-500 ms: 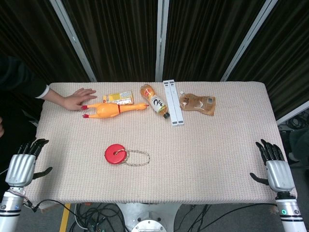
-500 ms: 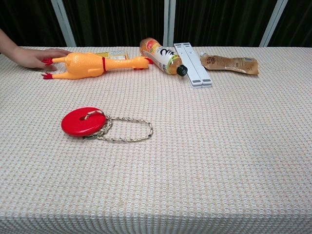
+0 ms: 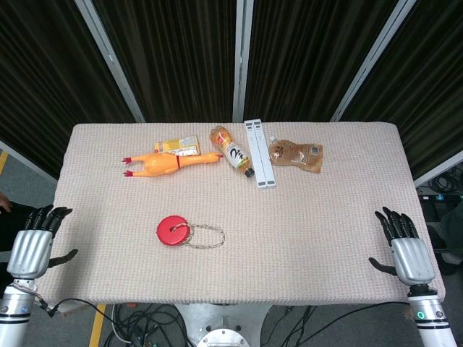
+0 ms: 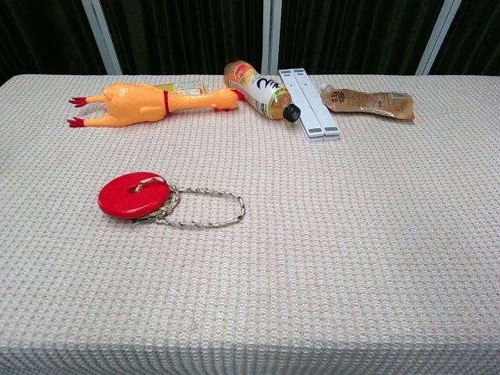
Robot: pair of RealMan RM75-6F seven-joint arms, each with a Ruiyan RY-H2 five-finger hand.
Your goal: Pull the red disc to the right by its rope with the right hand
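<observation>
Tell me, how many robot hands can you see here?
2. The left hand hangs off the table's left edge, the right hand just inside its right edge; both open and empty.

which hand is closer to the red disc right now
Left. The left hand sits off the table's left edge, with a short stretch of cloth between it and the red disc. The right hand is just inside the right edge, most of the table's width away, beyond the rope loop.

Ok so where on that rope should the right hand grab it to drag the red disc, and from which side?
Take the rope at the far right end of its loop, the part farthest from the red disc. It lies flat and open on the table there, so the right hand can come from the right and above, hooking fingers through the loop.
</observation>
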